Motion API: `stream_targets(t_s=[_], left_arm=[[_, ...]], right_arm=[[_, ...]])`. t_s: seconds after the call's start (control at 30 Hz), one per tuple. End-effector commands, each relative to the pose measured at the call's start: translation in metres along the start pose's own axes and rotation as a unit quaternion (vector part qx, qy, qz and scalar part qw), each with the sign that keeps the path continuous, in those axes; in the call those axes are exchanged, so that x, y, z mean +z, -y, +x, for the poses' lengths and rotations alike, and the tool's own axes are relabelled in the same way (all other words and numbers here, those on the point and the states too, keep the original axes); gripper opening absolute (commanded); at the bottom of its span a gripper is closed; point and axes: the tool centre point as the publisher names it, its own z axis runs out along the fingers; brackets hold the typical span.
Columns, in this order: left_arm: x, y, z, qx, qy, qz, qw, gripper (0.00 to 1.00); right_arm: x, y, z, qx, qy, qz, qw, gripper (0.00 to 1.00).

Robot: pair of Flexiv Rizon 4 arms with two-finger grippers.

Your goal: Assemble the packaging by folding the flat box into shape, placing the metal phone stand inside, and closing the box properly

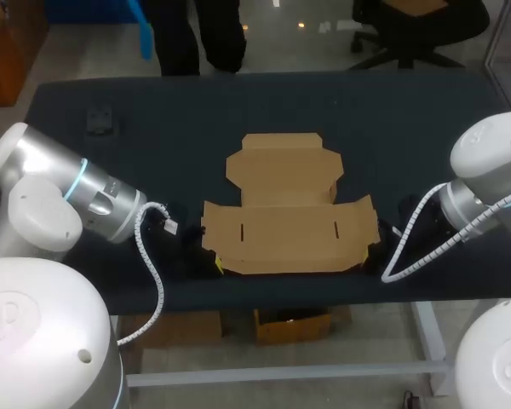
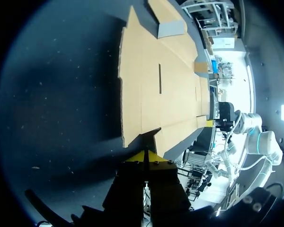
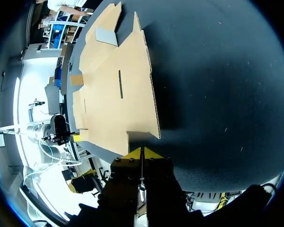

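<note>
My two arms stay apart at the near edge of the dark table [image 1: 426,119], where the flat box [image 1: 285,213] lies unfolded at the centre, plain brown face up. Its narrower lid panel points to 12 o'clock and its wide panel, cut with two short slots, stretches from 9 to 3 o'clock.

My left gripper [image 1: 209,259] sits at the cardboard's 7 o'clock corner. Seen from the left wrist, my left gripper's [image 2: 146,155] yellow tips are pressed together on a small corner flap of the flat box [image 2: 165,94], which rises slightly off the cloth there.

My right gripper [image 1: 376,256] mirrors it at the 5 o'clock corner. From the right wrist, my right gripper [image 3: 141,153] also has its tips drawn together, beside the sheet's edge, and the rest of the flat box [image 3: 113,94] runs flat ahead of the fingers.

A small dark object [image 1: 100,118] rests well apart, toward 10 o'clock from the cardboard, too indistinct for me to identify.
</note>
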Motion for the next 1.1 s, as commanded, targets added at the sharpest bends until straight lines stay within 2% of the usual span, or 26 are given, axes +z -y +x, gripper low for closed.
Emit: stream_targets(t_s=[0.03,0.37,0.57,1.1], left_arm=[[0.002,0.002,0.002,0.001,0.0,-0.002,1.0,0.0],[-0.002,0.003,0.013,0.01,0.006,0.001,1.0,0.0],[0.003,0.006,0.02,0.016,0.029,-0.008,0.999,0.0],[0.012,0.01,0.029,0.018,0.064,-0.014,0.998,0.0]], right_arm=[[0.001,-0.002,0.0,0.001,0.001,0.002,1.0,0.0],[0.002,-0.003,0.001,0.002,0.005,0.004,1.0,0.0],[0.002,-0.005,0.004,0.001,0.008,0.004,1.0,0.0],[0.005,-0.001,0.014,0.001,0.046,-0.009,0.999,0.0]])
